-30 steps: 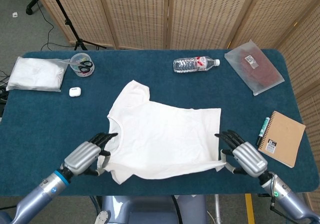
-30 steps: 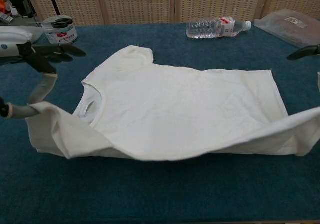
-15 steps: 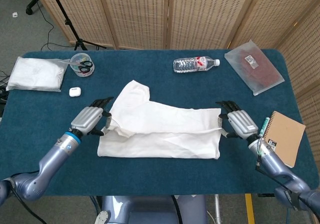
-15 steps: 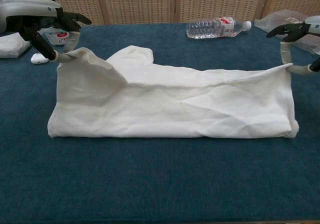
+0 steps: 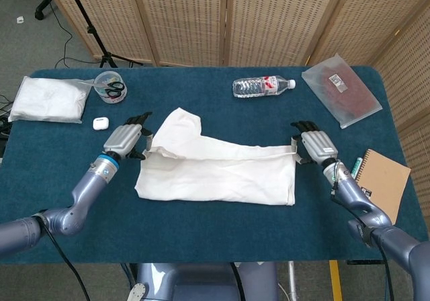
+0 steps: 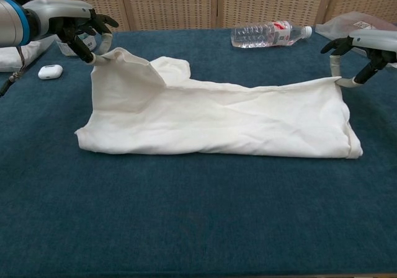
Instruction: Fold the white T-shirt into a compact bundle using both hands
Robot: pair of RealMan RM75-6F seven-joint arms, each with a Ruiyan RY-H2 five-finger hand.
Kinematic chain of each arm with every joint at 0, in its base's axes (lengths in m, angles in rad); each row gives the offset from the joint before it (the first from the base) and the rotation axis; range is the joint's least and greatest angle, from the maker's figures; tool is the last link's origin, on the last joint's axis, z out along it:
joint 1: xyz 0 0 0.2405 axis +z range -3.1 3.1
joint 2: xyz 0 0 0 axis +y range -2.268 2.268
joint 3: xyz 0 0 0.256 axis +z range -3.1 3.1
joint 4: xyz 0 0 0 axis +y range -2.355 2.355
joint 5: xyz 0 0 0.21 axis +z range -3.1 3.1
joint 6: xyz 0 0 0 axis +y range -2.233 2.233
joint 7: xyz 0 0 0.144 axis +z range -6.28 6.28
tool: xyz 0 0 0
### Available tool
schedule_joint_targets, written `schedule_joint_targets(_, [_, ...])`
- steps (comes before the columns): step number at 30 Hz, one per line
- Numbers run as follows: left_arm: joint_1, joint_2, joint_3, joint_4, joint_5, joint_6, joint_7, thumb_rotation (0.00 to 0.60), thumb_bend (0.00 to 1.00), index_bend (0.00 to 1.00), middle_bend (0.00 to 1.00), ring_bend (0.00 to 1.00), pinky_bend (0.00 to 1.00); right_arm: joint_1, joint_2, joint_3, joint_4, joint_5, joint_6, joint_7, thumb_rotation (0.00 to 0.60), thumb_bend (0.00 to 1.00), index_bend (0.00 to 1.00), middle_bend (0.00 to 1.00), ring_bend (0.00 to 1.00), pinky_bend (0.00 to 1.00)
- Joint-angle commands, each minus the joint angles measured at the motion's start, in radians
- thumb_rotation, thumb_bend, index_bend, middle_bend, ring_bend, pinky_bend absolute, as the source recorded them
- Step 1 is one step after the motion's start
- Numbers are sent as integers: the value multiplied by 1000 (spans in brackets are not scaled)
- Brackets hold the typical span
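Observation:
The white T-shirt (image 5: 218, 173) (image 6: 217, 120) lies folded once lengthwise across the middle of the blue table (image 5: 215, 240), one sleeve sticking out toward the back left. My left hand (image 5: 126, 140) (image 6: 80, 26) pinches the shirt's upper left corner, which is lifted a little off the cloth. My right hand (image 5: 314, 145) (image 6: 363, 51) pinches the upper right corner at the far edge of the fold. Both hands sit just outside the shirt's ends.
A water bottle (image 5: 263, 85) lies at the back. A clear bag (image 5: 342, 89) sits back right, a notebook (image 5: 381, 184) and marker (image 5: 355, 168) at the right edge. A white folded bundle (image 5: 48, 99), a tub with scissors (image 5: 109, 87) and an earbud case (image 5: 101, 122) are back left.
Both hands carried the near edge of the shirt up and away from me, over the rest, laying it down as a long fold. The held corners sank lower and moved further back.

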Motion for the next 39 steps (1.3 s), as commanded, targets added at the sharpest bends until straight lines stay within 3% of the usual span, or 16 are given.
schedule_joint_targets(1, [-12,-19,-2,36,-10,-9,0,600,652,731,0,0,0,25,-42,5,75,10,-38,40,600,724,720,117,0,0])
schedule_joint_targets(9, [-27,-66,-10,96,-5,-6,-6,600,651,731,0,0,0,41,-87,-7,167,14,-97,51,600,720,700,91,0,0])
schedule_joint_targets(10, [-29,-76,-12,108,-2,-4,-8,600,651,731,0,0,0,44,-89,-13,174,13,-115,50,600,712,649,69,0,0])
schedule_joint_targets(12, [-31,-93,-17,126,7,5,-12,600,651,731,0,0,0,47,-86,-17,176,12,-132,57,600,648,345,9,0,0])
schedule_joint_targets(14, [-35,-111,-23,147,17,12,-18,600,650,731,0,0,0,41,-86,-16,185,9,-109,46,600,565,94,0,0,0])
schedule_joint_targets(15, [-37,-120,-26,158,22,15,-20,600,649,731,0,0,0,35,-86,-14,187,9,-90,37,600,534,21,0,0,0])
schedule_joint_targets(19, [-46,-151,-38,203,34,18,-28,600,647,731,0,0,0,-4,-58,-1,143,15,3,0,600,499,0,0,0,0])
schedule_joint_targets(24, [-63,-179,-49,266,26,-5,-30,600,647,731,0,0,0,-76,25,6,0,13,145,-40,600,364,0,0,0,0])
schedule_joint_targets(31, [-99,-264,-80,435,34,-42,-65,600,647,731,0,0,0,-215,178,-14,-262,13,333,-168,600,363,0,0,0,0])
schedule_joint_targets(39, [-185,-417,-114,709,51,-102,-82,600,630,731,0,0,0,-290,240,-32,-376,24,390,-226,600,363,0,0,0,0])
